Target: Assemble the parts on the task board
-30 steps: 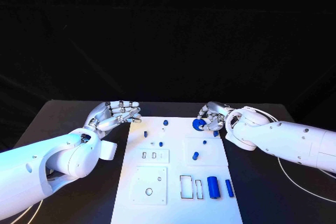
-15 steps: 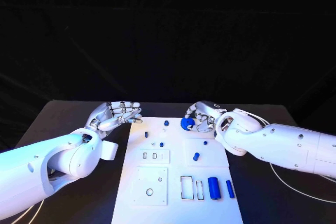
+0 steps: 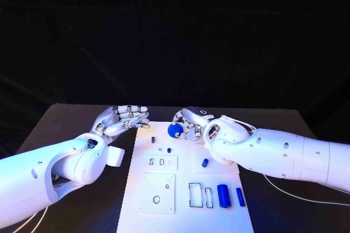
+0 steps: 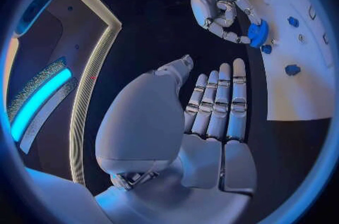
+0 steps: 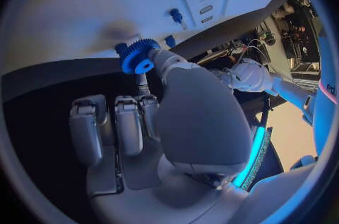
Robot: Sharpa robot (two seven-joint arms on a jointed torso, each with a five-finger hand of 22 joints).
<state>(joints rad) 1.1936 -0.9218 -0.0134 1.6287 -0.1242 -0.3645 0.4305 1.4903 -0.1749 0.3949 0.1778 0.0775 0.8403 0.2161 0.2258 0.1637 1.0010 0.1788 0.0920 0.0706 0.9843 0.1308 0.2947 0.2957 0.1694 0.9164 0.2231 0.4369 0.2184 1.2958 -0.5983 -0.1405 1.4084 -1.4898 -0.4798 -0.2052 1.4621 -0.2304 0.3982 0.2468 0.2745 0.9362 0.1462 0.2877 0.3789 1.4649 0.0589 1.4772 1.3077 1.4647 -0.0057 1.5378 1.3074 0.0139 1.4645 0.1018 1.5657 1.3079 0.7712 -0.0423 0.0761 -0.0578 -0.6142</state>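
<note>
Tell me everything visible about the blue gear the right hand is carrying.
The blue gear is a small toothed wheel with a round centre hole, and it looks like plastic. The right hand pinches it at its fingertips, so it hangs above the far end of the task board, apart from the surface, near small blue pegs. In the right wrist view its face and ring of teeth show clearly. Nothing else touches it.

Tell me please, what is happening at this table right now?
A robot is assembling small blue parts on a white board. Its right hand holds a blue gear in its fingertips above the far end of the board. The left hand holds nothing, fingers loosely curled, beside the board's far left corner. More blue parts lie lower down on the board.
</note>
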